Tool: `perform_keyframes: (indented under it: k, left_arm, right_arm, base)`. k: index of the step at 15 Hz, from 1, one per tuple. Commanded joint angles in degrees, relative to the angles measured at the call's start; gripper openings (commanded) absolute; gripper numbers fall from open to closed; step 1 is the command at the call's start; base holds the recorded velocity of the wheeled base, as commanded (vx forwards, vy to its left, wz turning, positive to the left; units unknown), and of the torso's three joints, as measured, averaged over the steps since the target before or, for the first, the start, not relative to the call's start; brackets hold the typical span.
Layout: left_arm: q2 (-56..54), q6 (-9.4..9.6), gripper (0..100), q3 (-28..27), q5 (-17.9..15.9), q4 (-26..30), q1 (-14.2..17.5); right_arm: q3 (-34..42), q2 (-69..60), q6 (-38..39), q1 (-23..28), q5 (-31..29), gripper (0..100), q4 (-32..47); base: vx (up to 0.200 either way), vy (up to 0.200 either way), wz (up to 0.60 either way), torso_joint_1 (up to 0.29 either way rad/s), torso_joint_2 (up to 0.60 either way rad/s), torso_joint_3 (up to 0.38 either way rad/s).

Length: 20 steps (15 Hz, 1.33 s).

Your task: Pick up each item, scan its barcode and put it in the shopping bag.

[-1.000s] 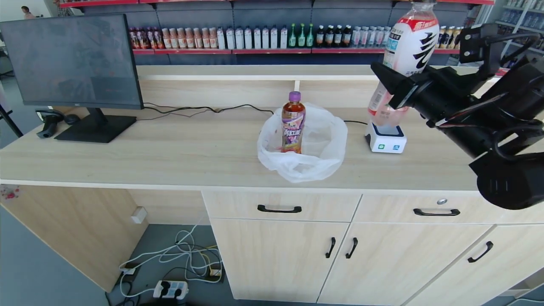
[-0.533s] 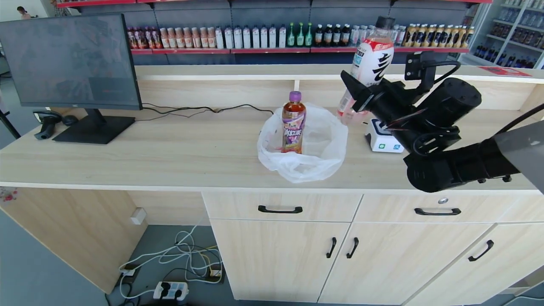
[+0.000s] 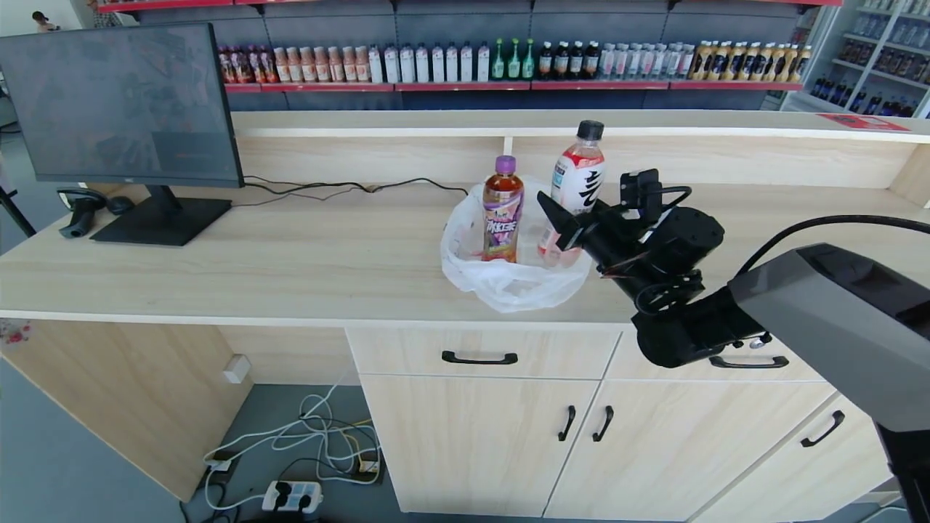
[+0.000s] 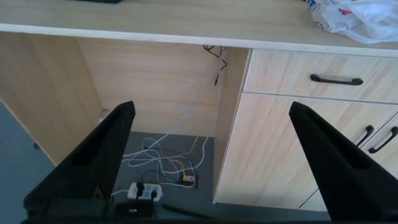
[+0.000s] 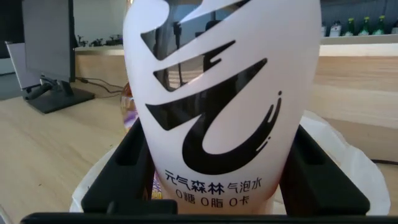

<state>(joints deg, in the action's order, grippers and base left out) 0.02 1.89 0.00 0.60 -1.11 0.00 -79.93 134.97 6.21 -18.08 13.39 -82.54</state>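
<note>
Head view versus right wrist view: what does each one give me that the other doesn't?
Head view adds the black cap of the white bottle, the cabinet drawers and the power strip on the floor. Right wrist view adds both fingers of the right pincer against the bottle's sides. Shared: the white bottle, the shopping bag and the monitor.

We see a pale wooden counter (image 3: 327, 269) with black-handled drawers (image 3: 407, 352) — behind it, red-edged shelves (image 3: 450, 87) lined with drinks (image 3: 429, 65). A dark monitor (image 3: 123, 102) stands at its left end; cables (image 3: 314, 425) and a power strip (image 3: 290, 495) lie on the grey floor (image 3: 73, 450).
</note>
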Motion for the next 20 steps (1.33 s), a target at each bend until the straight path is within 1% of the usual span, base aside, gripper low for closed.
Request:
perform_keyframes:
  k: [1, 3, 13, 17, 18, 20]
  left_arm:
    - [0.0, -0.13, 100, 0.0, 0.0, 0.1, 0.0]
    - [0.0, -0.04, 100, 0.0, 0.0, 0.2, 0.0]
    - [0.0, -0.31, 100, 0.0, 0.0, 0.2, 0.0]
    - [0.0, -0.22, 100, 0.0, 0.0, 0.1, 0.0]
    - [0.0, 0.13, 100, 0.0, 0.0, 0.1, 0.0]
    - [0.0, 0.22, 100, 0.0, 0.0, 0.1, 0.0]
  right_arm:
    - [-3.2, 2.4, 0.5, 0.0, 0.0, 0, 0.4]
    - [-6.3, 2.8, 1.0, 0.0, 0.0, 0, 1.9]
    - [-6.9, 3.6, 1.4, 0.1, -0.3, 0, 3.4]
    - [-6.7, 4.4, 1.3, 0.1, -0.4, 0, 3.4]
    - [-6.7, 5.4, 1.4, 0.4, -0.4, 0, 3.3]
    - [-6.9, 6.7, 1.4, 0.5, -0.4, 0, 3.1]
  base:
    - [0.2, 0.0, 0.0, -0.007, 0.0, -0.002]
    - [0.2, 0.0, 0.0, 0.002, 0.0, 0.005]
    - [0.0, 0.0, 0.0, 0.0, 0.0, 0.0]
    - [0.0, 0.0, 0.0, 0.0, 0.0, 0.0]
    - [0.0, 0.0, 0.0, 0.0, 0.0, 0.0]
    - [0.0, 0.0, 0.0, 0.0, 0.0, 0.0]
